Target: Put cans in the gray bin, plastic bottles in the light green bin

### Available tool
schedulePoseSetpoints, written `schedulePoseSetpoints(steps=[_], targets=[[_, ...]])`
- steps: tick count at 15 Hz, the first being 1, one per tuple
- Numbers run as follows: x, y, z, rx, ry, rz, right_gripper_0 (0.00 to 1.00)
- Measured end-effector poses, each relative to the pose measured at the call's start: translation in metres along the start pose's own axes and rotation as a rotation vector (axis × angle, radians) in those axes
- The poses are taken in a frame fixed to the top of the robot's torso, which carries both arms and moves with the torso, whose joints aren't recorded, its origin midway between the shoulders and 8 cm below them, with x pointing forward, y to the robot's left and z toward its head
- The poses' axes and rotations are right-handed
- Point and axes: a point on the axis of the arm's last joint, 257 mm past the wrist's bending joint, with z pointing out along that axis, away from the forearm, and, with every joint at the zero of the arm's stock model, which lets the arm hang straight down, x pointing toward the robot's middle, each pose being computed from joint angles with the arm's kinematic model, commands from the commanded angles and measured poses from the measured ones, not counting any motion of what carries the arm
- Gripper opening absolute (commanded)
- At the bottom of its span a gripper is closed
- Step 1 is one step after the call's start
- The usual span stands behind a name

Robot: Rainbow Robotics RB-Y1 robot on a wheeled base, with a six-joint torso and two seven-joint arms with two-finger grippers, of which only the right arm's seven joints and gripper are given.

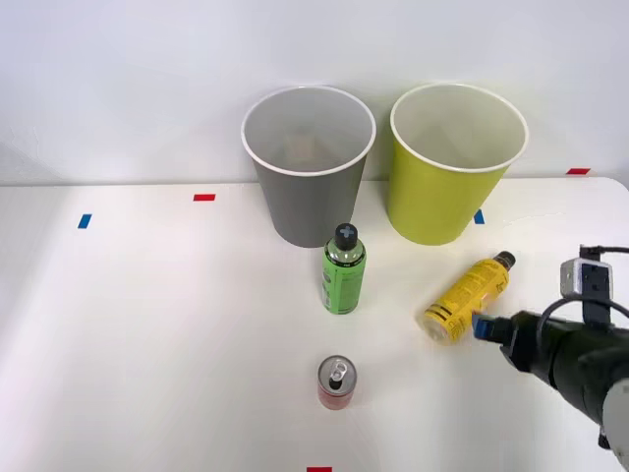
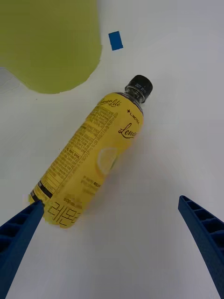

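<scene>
Yellow bottle [image 2: 91, 161] lies on its side, base nearest your wide-open right gripper [image 2: 116, 233], cap pointing away.

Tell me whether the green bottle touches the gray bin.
Apart. The front view shows the green bottle standing in front of the gray bin, its cap only overlapping the bin in view.

Bottle [image 1: 343, 272] before left bin [image 1: 309, 167]; can [image 1: 335, 382] nearer; another bottle [image 1: 468, 296] perhaps rightward.

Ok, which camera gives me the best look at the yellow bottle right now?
The right wrist view: the yellow bottle lies close up, label and black cap plain. The front view shows it small, lying near the light green bin.
</scene>
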Motion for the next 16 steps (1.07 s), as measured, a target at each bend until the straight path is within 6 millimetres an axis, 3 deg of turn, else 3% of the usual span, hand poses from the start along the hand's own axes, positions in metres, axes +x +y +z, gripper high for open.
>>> schedulePoseSetpoints(steps=[2, 8, 16], targets=[[-0.005, 0.002, 0.001, 0.011, 0.017, 0.065, 1.0], [-0.012, 0.001, 0.027, 0.049, 0.054, 0.269, 1.0], [-0.018, 0.027, 0.069, 0.061, 0.132, 0.389, 1.0]])
